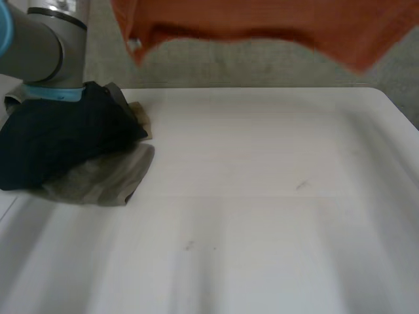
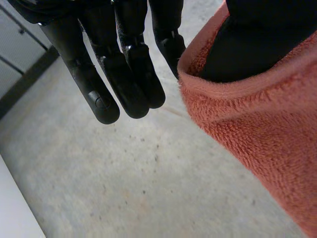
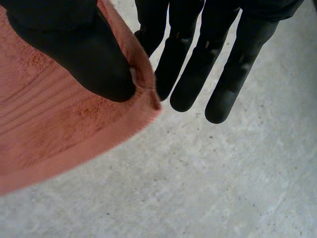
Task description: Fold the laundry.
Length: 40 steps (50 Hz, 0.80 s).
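Orange terry towel (image 1: 262,19) hangs stretched between both hands, lifted clear of the white table (image 1: 275,209). We see the left hand (image 2: 124,64) pinch its hem between thumb and nearest finger, the other fingers straight and off the cloth; the right hand (image 3: 198,64) nips a corner likewise. We judge it soft, light and limp, its nap grippy, best held at the top corners along the hemmed edge. Beside the left arm (image 1: 39,46) lies a heap of dark clothes (image 1: 59,140).

The left arm (image 1: 39,46) is a thick grey tube with a light-blue cap (image 1: 55,94); left hand (image 2: 131,74) and right hand (image 3: 193,74) are black, with segmented, round-tipped fingers (image 2: 101,101).
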### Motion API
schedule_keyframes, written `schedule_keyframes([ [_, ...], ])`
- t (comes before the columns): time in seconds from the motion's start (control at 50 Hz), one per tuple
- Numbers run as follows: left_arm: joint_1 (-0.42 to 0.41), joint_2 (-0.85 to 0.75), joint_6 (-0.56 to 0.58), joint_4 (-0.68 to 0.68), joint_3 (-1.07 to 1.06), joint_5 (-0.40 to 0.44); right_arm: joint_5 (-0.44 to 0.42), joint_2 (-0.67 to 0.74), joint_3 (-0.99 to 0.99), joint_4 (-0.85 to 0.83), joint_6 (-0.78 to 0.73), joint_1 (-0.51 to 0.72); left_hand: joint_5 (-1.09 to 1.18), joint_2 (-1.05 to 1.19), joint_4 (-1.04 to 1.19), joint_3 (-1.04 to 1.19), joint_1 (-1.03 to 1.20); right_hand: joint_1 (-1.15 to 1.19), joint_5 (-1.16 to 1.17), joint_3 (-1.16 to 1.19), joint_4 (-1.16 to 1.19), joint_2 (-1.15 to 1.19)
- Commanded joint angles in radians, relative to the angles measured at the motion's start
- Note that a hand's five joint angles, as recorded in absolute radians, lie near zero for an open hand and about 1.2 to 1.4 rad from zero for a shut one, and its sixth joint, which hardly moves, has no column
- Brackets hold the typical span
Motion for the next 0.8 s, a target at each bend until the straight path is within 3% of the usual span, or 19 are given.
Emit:
schedule_keyframes([
  [0.02,0.024,0.054,-0.009,-0.092,-0.205,0.006,-0.007,0.003,0.100,0.072,-0.015,0.000,0.240,0.196,0.191,0.201,0.231,0.273,0.204,0.204,0.197,0.217],
  [0.24,0.028,0.125,-0.002,-0.177,-0.642,0.023,-0.103,0.062,0.351,0.230,-0.017,-0.003,0.240,0.196,0.191,0.201,0.231,0.273,0.204,0.204,0.197,0.217],
  [0.38,0.031,0.122,0.000,-0.166,-0.897,0.048,-0.143,0.115,0.540,0.230,-0.050,-0.014,0.240,0.196,0.191,0.201,0.231,0.273,0.204,0.204,0.197,0.217],
  [0.44,0.038,0.105,0.000,-0.149,-0.940,0.077,-0.171,0.128,0.583,0.217,-0.086,-0.019,0.229,0.184,0.180,0.189,0.220,0.273,0.204,0.204,0.197,0.217],
  [0.52,0.070,0.041,0.001,-0.122,-0.948,0.094,-0.177,0.135,0.589,0.219,-0.121,-0.052,-0.105,-0.149,-0.154,-0.144,-0.114,0.273,0.204,0.204,0.197,0.217],
  [0.64,0.146,0.007,0.000,-0.115,-0.929,0.094,-0.180,0.130,0.584,0.224,-0.132,-0.066,-0.367,-0.411,-0.416,-0.406,-0.376,0.273,0.204,0.204,0.197,0.217],
  [0.8,0.187,0.005,-0.002,-0.115,-0.931,0.097,-0.182,0.131,0.598,0.225,-0.124,-0.068,-0.396,-0.441,-0.446,-0.436,-0.406,0.273,0.204,0.204,0.197,0.217],
])
